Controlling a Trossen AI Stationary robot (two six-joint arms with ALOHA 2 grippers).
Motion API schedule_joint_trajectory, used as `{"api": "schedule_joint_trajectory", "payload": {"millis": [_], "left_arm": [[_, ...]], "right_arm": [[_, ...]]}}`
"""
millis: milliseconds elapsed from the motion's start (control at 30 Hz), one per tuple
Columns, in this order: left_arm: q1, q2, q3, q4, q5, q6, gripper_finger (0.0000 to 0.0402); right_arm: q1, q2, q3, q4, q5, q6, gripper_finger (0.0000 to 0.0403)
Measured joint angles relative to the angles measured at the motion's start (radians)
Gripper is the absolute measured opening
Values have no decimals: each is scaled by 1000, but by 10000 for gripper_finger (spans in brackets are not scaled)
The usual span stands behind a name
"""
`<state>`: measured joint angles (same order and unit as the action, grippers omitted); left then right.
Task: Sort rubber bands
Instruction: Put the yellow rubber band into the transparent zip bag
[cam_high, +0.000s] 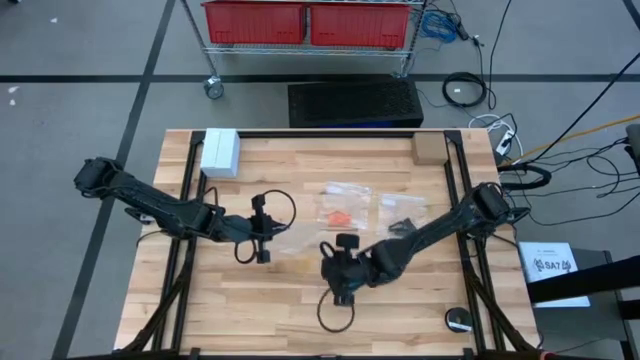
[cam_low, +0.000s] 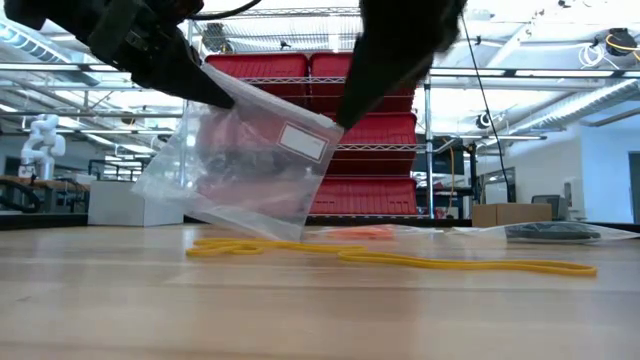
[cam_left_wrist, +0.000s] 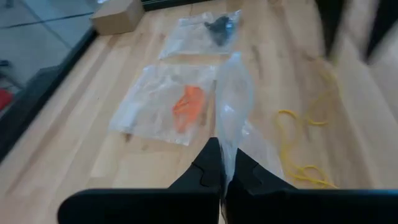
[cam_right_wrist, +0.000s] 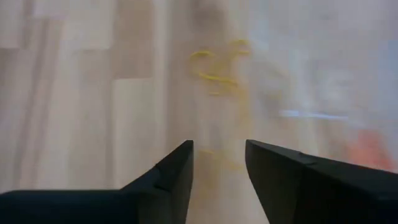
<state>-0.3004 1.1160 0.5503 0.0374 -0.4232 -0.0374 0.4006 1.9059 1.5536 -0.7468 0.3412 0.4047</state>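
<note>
Several thin yellow rubber bands (cam_low: 390, 257) lie loose on the wooden table (cam_high: 420, 300), just under a clear plastic bag (cam_low: 245, 165) held up in the air. They look light, soft and stretchy, so pinching one strand low by the wood seems best. The left gripper (cam_left_wrist: 222, 163) is squeezed tight on the bag's edge. The right gripper (cam_right_wrist: 219, 163) hangs over the bands with its fingers apart, holding nothing.

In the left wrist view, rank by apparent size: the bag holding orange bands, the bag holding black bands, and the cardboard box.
1. Bag with orange rubber bands, largest, though nearest the camera.
2. Bag with black rubber bands.
3. Cardboard box, smallest, partly cut off at the picture's edge, so unsure.
</note>
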Motion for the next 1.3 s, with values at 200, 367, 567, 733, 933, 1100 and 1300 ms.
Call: {"api": "schedule_joint_trajectory", "payload": {"millis": [200,367,567,733,933,1100,1300], "left_arm": [[0,0,0,-34,-83,-3,0],[0,-6,0,-70,-85,-21,0],[0,-6,0,-95,-85,-33,0],[0,-6,0,-96,-84,-33,0],[0,-6,0,-90,-81,-33,0],[0,-6,0,-87,-78,-28,0],[0,-6,0,-71,-78,-19,0]], "right_arm": [[-21,12,-284,522,-68,9,163],[-92,53,-319,614,-84,-2,190],[-139,106,-319,659,-129,-25,193],[-153,136,-319,672,-140,-21,177],[-160,187,-294,672,-154,-20,163],[-168,239,-257,672,-171,-28,125],[-162,241,-252,650,-169,-90,12]]}}
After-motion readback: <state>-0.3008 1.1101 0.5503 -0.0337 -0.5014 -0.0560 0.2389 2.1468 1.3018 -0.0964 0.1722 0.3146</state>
